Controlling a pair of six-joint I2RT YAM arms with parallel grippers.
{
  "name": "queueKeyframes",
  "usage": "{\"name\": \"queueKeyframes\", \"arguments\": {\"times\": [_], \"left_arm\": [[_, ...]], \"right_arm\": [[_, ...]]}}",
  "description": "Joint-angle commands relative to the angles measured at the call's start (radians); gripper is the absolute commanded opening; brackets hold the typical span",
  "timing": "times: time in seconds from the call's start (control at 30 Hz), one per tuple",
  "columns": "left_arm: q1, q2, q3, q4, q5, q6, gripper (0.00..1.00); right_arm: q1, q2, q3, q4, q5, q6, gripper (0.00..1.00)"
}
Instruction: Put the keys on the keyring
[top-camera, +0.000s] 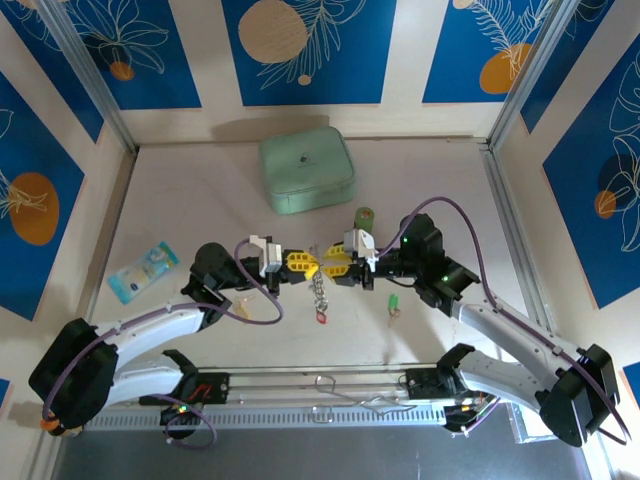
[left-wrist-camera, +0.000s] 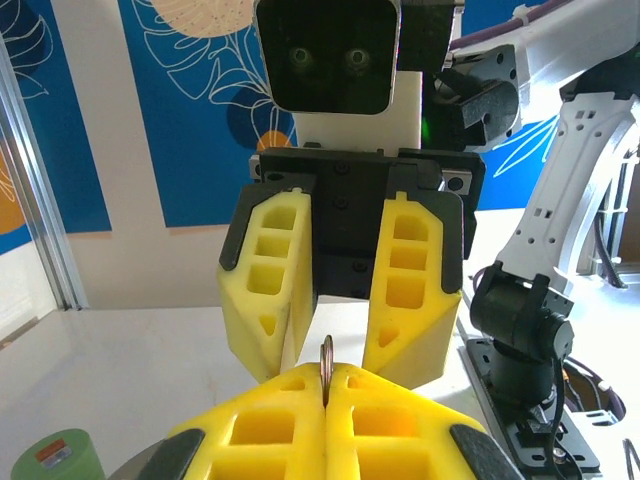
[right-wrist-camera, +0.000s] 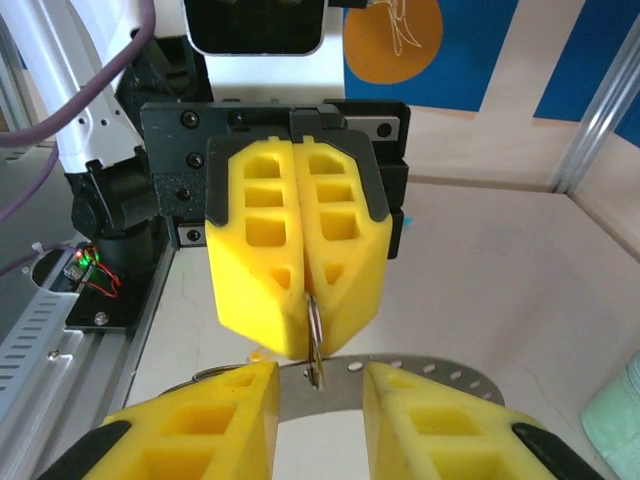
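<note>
keyring (left-wrist-camera: 326, 358): thin metal ring seen edge-on, pinched upright in the seam between the left gripper's (left-wrist-camera: 326, 380) yellow fingers (left-wrist-camera: 270, 430), low centre of the left wrist view. Those jaws are fully closed on it, no gap showing.

Right wrist view: same keyring (right-wrist-camera: 314, 328) pokes out of the left gripper's closed tips at mid-frame. Its free edge sits in the gap of the right gripper (right-wrist-camera: 318, 385). Right jaws are parted to a moderate width; neither pad (right-wrist-camera: 215, 420) touches the ring, nothing is gripped.

Top view: both grippers meet tip to tip at frame centre, left gripper (top-camera: 306, 265) coming from the left, right gripper (top-camera: 332, 266) from the right. A short chain (top-camera: 319, 288) runs down the frame from that meeting point, with the red key (top-camera: 321, 317) at its lower end. Can't tell if the red key is lying on the table or hanging clear of it.

Green key (top-camera: 394, 303) lies loose on the table, right of centre, just below the right wrist, well apart from the ring. Yellow key lies on the table just below the left wrist. Blue key: can't pick it out.

Other stuff: green cylinder (top-camera: 365, 217) upright just above the right gripper; mint-green case (top-camera: 307, 170) upper centre; blue packet (top-camera: 143, 270) at the left side.
</note>
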Motion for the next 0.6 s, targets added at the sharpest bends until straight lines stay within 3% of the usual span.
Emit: {"name": "queueKeyframes", "arguments": {"times": [0.0,0.27,0.33,0.4,0.57], "left_arm": [[-0.016,0.005,0.02,0.071,0.034,-0.01,0.0],[-0.018,-0.006,0.016,0.056,0.029,0.003,0.02],[-0.018,-0.027,0.009,0.015,0.014,0.033,0.18],[-0.018,-0.067,0.012,-0.096,-0.002,0.102,0.27],[-0.019,-0.157,0.088,-0.571,-0.06,0.349,0.28]], "right_arm": [[0.02,0.012,0.002,0.031,-0.023,0.01,0.26],[0.03,0.029,0.023,0.021,-0.017,-0.001,0.0],[0.03,0.024,0.042,-0.034,-0.005,-0.035,0.0],[0.03,0.019,0.074,-0.131,0.028,-0.096,0.0],[0.036,0.039,0.197,-0.436,0.139,-0.285,0.0]]}}
